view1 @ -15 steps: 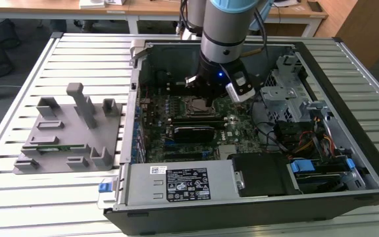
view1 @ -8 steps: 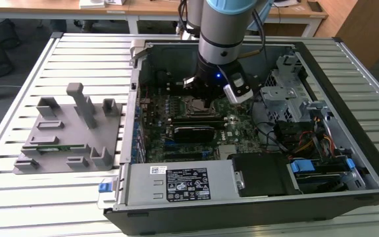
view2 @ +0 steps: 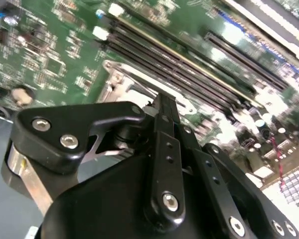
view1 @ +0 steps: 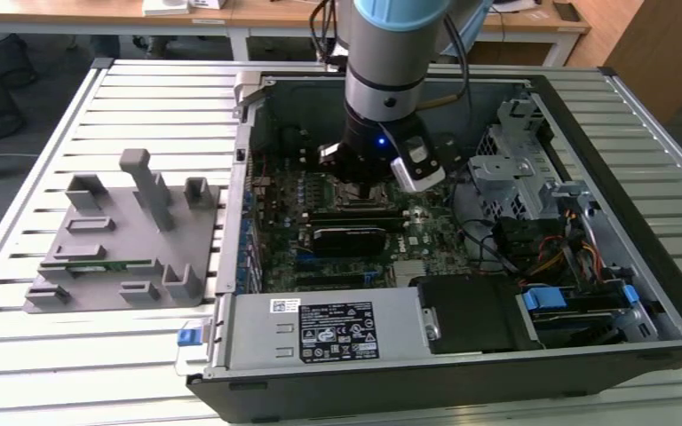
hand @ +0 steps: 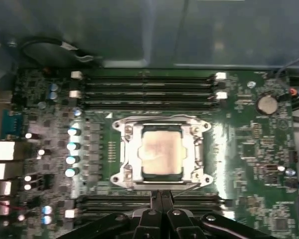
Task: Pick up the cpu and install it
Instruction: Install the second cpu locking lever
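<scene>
An open computer case (view1: 460,355) lies on its side on a slatted metal counter (view1: 33,355), its motherboard (view1: 436,232) facing upward. The robot arm (view1: 386,62) descends from the counter's far edge into the case, and its pincer (view1: 362,188) hangs low over the middle of the motherboard.

In the first wrist view the cpu (hand: 162,151), a square chip with a pale metal top, sits inside the processor socket (hand: 123,155). The socket's silvery metal frame surrounds the chip on all four sides. Rows of black memory slots (hand: 149,84) run along both sides of the socket, and a round coin battery (hand: 267,104) lies near one board edge.

The pincer (hand: 162,199) shows in that view with its two black fingers (hand: 155,203) pressed together, clenched and holding nothing, their tips just beside the socket frame and clear of the chip. In the second wrist view the pincer linkage (view2: 167,159) appears close up over the board.

A grey moulded parts holder (view1: 128,235) rests on the counter at the exterior view's left, just beside the case. A thin green memory stick (view1: 99,264) lies in one of its grooves. The power supply (view1: 317,328) occupies the near corner of the case.
</scene>
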